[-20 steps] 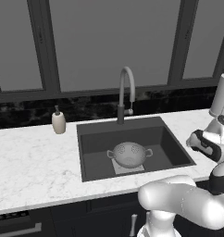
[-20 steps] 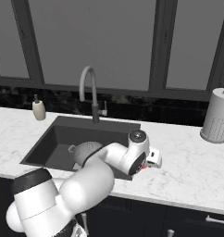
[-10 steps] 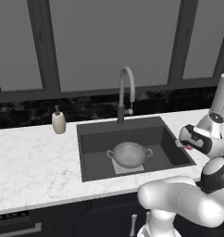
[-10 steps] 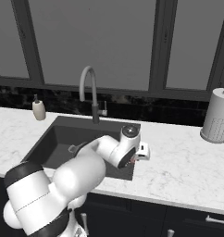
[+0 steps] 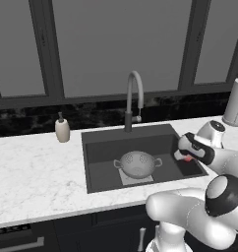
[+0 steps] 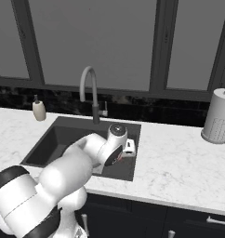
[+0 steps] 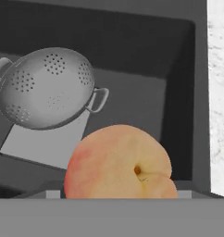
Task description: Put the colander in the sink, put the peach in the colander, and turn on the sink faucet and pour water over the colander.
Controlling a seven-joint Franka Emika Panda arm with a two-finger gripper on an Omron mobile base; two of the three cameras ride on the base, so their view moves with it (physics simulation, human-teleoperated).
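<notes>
— Grey metal colander [image 5: 137, 164] sits upright on the lighter square at the bottom of the sink [image 5: 104, 147], its two loop handles out to the sides. In the hand view it lies up and to the left [image 7: 45, 88], with nothing inside it.

— And the peach [image 7: 118, 163]?

— Red-orange, right in front of the hand camera, low in that picture. From the left base view a bit of it shows red under the hand [image 5: 186, 158], above the right end of the basin. It is clear of the colander, off to that bowl's right.

— What about the pincer [image 5: 182, 153]?

— Clamped on the peach, jaws set around the fruit; the tips themselves show at either side of it in the hand view. From the right base view the hand hangs over the sink's right part [image 6: 118, 157].

— The sink faucet [image 5: 134, 101]?

— Behind the basin, arched spout over it. A beige soap bottle [image 5: 62, 130] stands on the marble table [image 5: 37, 172] to the left, and a paper towel roll [image 6: 218, 122] stands far right.
</notes>
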